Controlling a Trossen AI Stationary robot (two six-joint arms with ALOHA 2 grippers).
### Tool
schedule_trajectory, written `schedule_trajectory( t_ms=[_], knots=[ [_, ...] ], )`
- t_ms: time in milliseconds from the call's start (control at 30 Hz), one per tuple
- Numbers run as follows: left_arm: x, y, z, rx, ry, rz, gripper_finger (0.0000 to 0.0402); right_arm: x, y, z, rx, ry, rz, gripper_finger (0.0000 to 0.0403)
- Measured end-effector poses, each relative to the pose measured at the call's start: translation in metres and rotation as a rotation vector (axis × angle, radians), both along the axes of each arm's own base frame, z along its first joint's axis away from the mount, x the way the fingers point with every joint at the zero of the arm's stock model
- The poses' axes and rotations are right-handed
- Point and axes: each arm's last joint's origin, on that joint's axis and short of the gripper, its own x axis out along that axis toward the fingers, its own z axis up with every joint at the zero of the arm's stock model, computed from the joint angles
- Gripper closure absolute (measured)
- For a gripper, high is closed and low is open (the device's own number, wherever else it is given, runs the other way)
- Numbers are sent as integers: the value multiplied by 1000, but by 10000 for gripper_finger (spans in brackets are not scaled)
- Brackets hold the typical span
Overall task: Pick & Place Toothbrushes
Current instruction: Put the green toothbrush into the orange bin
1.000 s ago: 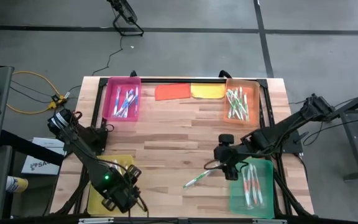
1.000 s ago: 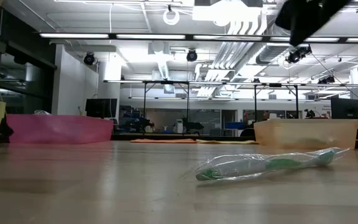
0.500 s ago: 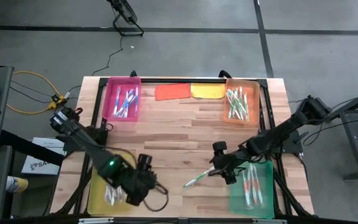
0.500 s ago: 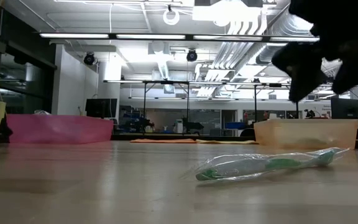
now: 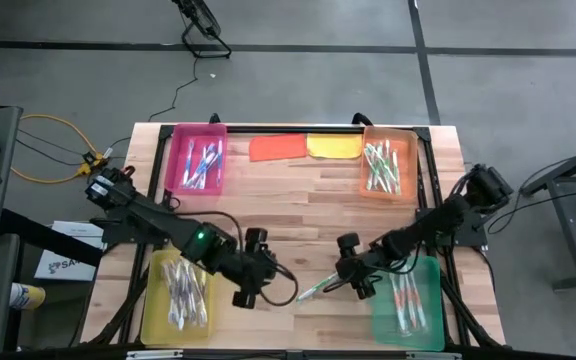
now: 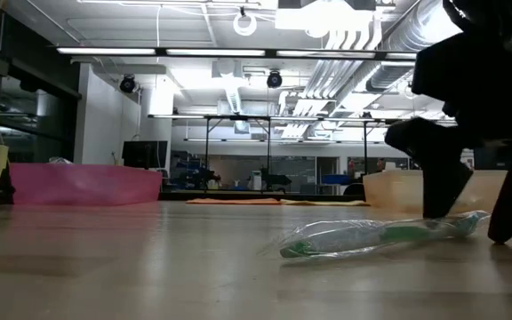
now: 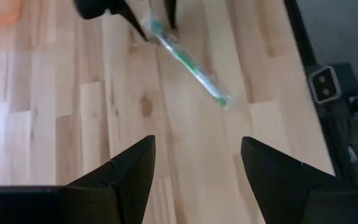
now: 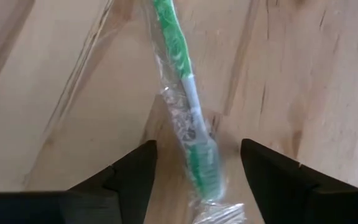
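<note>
Descent had brought the right pincer, spread wide, astride the green toothbrush lying on the surface left of the green tray, while the spread left pincer swung near.

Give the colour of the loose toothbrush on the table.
Green and white toothbrush, clearest in the right wrist view.

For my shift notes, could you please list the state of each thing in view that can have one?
Green toothbrush: wrapped, lying flat on the table, not gripped.
Right gripper: open, down astride the toothbrush's end.
Left gripper: open, empty, near the toothbrush.
Yellow tray: holds toothbrushes.
Green tray: holds toothbrushes.
Pink tray: holds toothbrushes.
Orange tray: holds toothbrushes.
</note>
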Motion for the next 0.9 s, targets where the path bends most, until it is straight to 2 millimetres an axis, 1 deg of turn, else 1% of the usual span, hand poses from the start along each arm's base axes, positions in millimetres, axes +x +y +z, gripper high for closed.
schedule_trajectory(
  t_ms=[100, 200, 333, 433, 467, 567, 667, 767, 900],
  knots=[
    [3, 7, 0, 0, 0, 21, 170, 0, 0, -2, 27, 18, -16, 196],
    [7, 13, 0, 0, 0, 42, 170, 0, 0, -1, 38, 19, -32, 239],
    [11, 22, 0, -2, 0, 72, 170, 1, 0, 0, 51, 23, -32, 317],
    [13, 27, 0, -6, 2, 82, 170, 5, 1, 5, 98, 43, -16, 379],
    [14, 28, 0, -6, 4, 76, 170, 7, 2, 8, 116, 49, -9, 386],
    [16, 33, 0, -1, 6, 69, 170, 11, 3, 14, 137, 72, -30, 388],
    [18, 37, 0, 17, 1, 57, 170, 17, 0, 28, 136, 84, -70, 392],
    [20, 41, 0, 33, -2, 50, 170, 21, -7, 48, 113, 88, -107, 394],
    [25, 50, 2, 72, -24, 23, 170, 27, -20, 83, 104, 50, -186, 395]
  ],
)
